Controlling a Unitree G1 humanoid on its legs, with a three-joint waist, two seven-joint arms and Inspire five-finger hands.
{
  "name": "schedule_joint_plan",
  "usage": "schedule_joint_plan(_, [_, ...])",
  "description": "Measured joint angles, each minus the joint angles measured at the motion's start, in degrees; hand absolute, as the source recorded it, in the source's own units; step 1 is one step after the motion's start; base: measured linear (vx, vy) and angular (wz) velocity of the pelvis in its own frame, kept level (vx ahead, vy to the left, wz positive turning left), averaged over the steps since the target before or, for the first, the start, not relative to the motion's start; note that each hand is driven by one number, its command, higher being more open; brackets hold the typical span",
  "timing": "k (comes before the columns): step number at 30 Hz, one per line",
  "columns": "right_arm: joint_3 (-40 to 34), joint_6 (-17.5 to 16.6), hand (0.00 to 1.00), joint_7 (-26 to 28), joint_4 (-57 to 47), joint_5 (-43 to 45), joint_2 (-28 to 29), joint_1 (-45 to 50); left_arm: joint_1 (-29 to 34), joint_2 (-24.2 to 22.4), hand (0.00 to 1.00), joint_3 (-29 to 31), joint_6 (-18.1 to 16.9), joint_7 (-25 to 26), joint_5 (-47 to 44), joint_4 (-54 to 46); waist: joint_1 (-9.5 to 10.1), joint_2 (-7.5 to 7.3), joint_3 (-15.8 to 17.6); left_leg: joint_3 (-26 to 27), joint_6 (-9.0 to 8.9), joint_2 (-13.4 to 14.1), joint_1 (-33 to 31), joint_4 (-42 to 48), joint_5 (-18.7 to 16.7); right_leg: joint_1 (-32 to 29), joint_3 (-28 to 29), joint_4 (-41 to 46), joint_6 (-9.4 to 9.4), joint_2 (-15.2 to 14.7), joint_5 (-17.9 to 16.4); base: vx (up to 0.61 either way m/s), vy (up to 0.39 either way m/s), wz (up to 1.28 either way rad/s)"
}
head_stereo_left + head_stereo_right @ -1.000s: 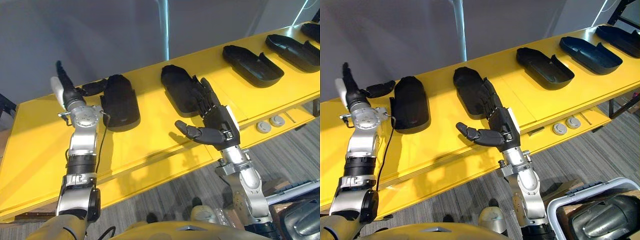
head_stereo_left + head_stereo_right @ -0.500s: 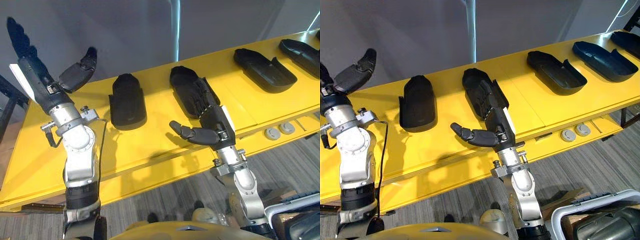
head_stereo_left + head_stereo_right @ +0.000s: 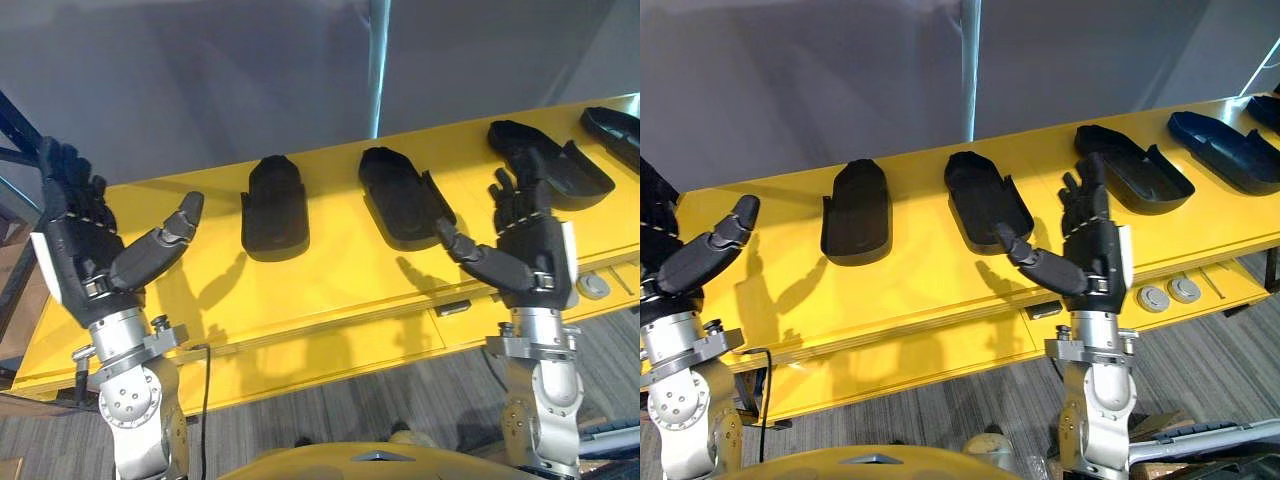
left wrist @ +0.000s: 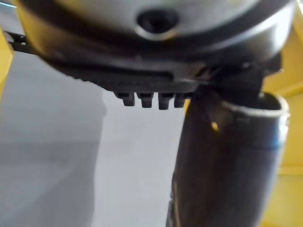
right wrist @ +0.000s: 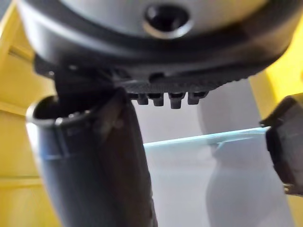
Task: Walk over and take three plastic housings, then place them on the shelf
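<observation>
Several black plastic housings lie in a row on a long yellow table (image 3: 330, 290). One housing (image 3: 273, 207) lies dome-up at the left of the row. A second housing (image 3: 404, 196) lies hollow-side up beside it, and a third housing (image 3: 552, 165) lies further right. My left hand (image 3: 85, 240) is raised, open and empty over the table's left end. Nearer than the third housing and above the table's front edge, my right hand (image 3: 528, 240) stands upright, open and empty. In each wrist view the thumb (image 4: 222, 161) juts out straight, as does the right thumb (image 5: 94, 165).
A grey wall rises behind the table, with a pale vertical post (image 3: 377, 65) on it. Two round silver discs (image 3: 1168, 294) sit on the table's lower front ledge at the right. More dark housings (image 3: 1223, 150) lie at the far right end. Grey carpet lies in front.
Both hands have lifted away from the housings and now stand upright, the right one off the middle housing. The whole picture has shifted, so the camera has moved too.
</observation>
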Motion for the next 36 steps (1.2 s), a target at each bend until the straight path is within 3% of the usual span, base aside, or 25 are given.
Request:
schedule_joint_plan(5, [-0.34,-0.71,1.00,-0.11,-2.57,-0.53,-0.01,-1.14,0.75,-0.08,1.00,0.62,-1.84,-5.57,-5.17,-0.06,0.93,-0.82,-0.43,-1.45,0.24,-0.02,-0.89,-0.15,0.16,-0.04,-1.53,-0.20,0.03,-0.08,-0.03,-0.02,-0.009,0.13])
schedule_joint_plan(6, [0.76,0.34,1.00,-1.47,-2.48,-0.66,-0.06,-5.53,1.32,-0.45,1.00,0.43,-1.87,-12.96,-9.65,-2.98,2.62,-3.36,-0.44,-2.35,0.23,-0.02,-1.69,-0.68,0.63,-0.05,-3.57,-0.12,0.05,-0.40,-0.08,-0.01,-0.008,0.10])
schedule_joint_plan(12, [0.92,0.34,1.00,-1.50,-2.11,-0.63,0.02,-5.13,1.32,-0.46,1.00,-0.17,-1.87,-12.91,-9.65,-2.98,2.42,-3.30,-0.34,-2.34,0.16,-0.04,-1.69,-0.68,0.68,-0.08,-3.53,-0.11,0.05,-0.40,-0.08,0.00,0.000,0.00])
schedule_joint_plan(18, [3.87,1.64,1.00,-1.34,-0.98,-0.58,0.62,1.48,1.70,-0.42,1.00,-6.33,-1.53,-12.72,-9.35,-2.42,1.94,-2.44,0.77,-1.59,0.45,-0.14,-1.75,-0.71,0.49,-0.69,-2.15,0.17,0.04,-0.41,-0.08,0.00,0.000,-0.06])
schedule_joint_plan(26, [4.26,3.19,1.00,-1.27,0.17,-2.31,1.82,6.50,2.52,-0.21,1.00,-12.01,2.13,-12.21,-8.66,1.78,0.94,-1.52,2.52,-1.46,0.60,0.44,-1.95,-0.73,0.25,-0.73,-2.00,0.26,0.11,0.01,-0.12,0.00,-0.006,0.01])
schedule_joint_plan(33, [7.68,3.00,1.00,-0.20,-0.06,-10.93,-5.97,-0.23,3.42,2.26,1.00,-11.94,4.03,-11.80,-4.19,2.61,1.60,-1.45,2.53,-1.75,0.53,1.35,-2.68,-0.71,0.78,-0.77,-2.22,2.35,0.32,-0.04,-0.27,0.00,-0.004,0.25])
schedule_joint_plan(36, [8.41,1.71,1.00,0.24,-0.41,-14.42,-8.65,-3.67,3.42,3.88,1.00,-11.87,4.87,-11.78,-2.26,2.62,3.13,-1.57,2.52,-2.91,0.53,1.34,-2.99,-0.67,1.70,-0.83,-2.21,3.38,0.32,-0.17,-0.27,0.01,0.012,0.26])
